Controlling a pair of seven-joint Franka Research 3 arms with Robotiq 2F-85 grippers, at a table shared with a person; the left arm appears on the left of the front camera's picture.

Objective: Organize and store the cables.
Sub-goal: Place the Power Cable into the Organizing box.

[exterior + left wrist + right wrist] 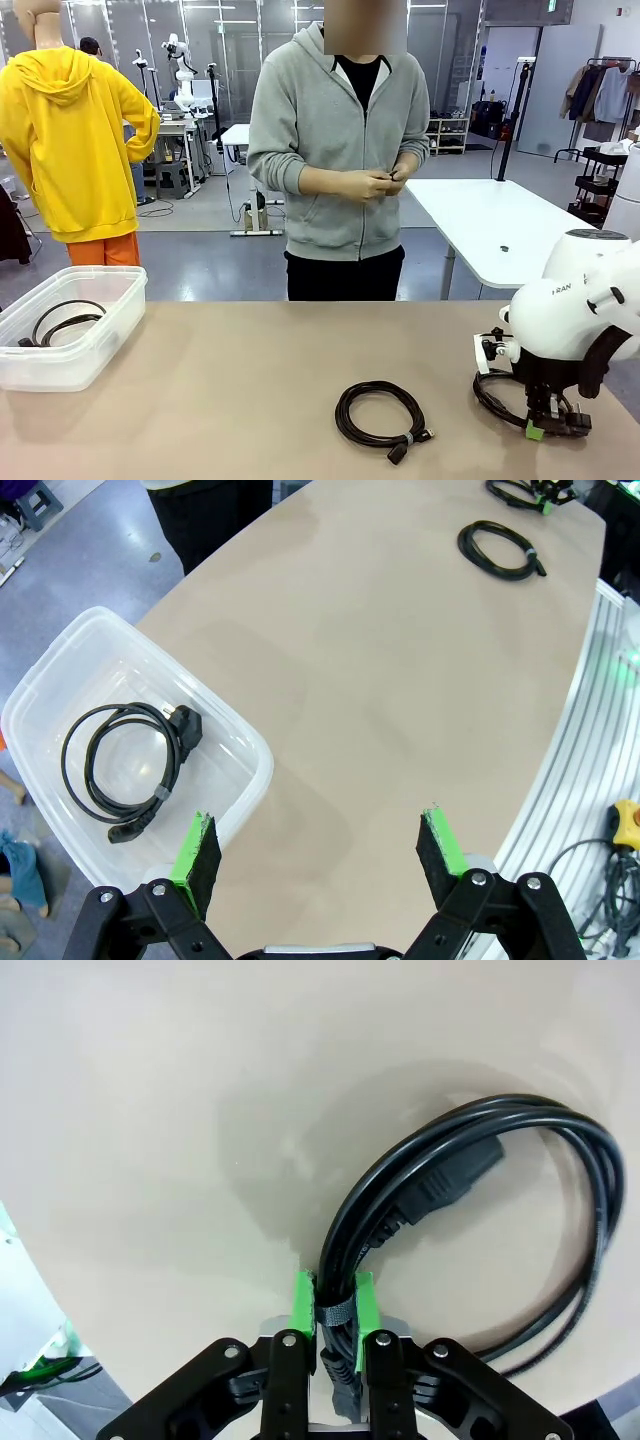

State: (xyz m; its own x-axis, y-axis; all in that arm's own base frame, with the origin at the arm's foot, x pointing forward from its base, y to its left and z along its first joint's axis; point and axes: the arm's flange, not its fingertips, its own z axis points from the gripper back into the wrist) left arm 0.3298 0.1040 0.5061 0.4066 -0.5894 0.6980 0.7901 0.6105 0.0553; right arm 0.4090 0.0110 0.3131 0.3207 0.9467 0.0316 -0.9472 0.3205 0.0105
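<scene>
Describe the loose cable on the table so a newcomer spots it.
On the tan table, look near the robot's edge, mid-width. The free cable lies there, a black coil. The binned cable sits in the clear bin, the gripped cable between the right gripper's fingers; nothing touches this one.

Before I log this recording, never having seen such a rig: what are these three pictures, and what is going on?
A two-armed robot shares a table with a person. The wide picture looks across the table from the robot's side. The other two come from cameras on each arm's wrist. The left gripper is open near a clear bin that holds one coiled black cable. The right gripper is shut on a second coiled cable at the table. A third coil lies on the table between them. The person's hands hold something too small to tell.
</scene>
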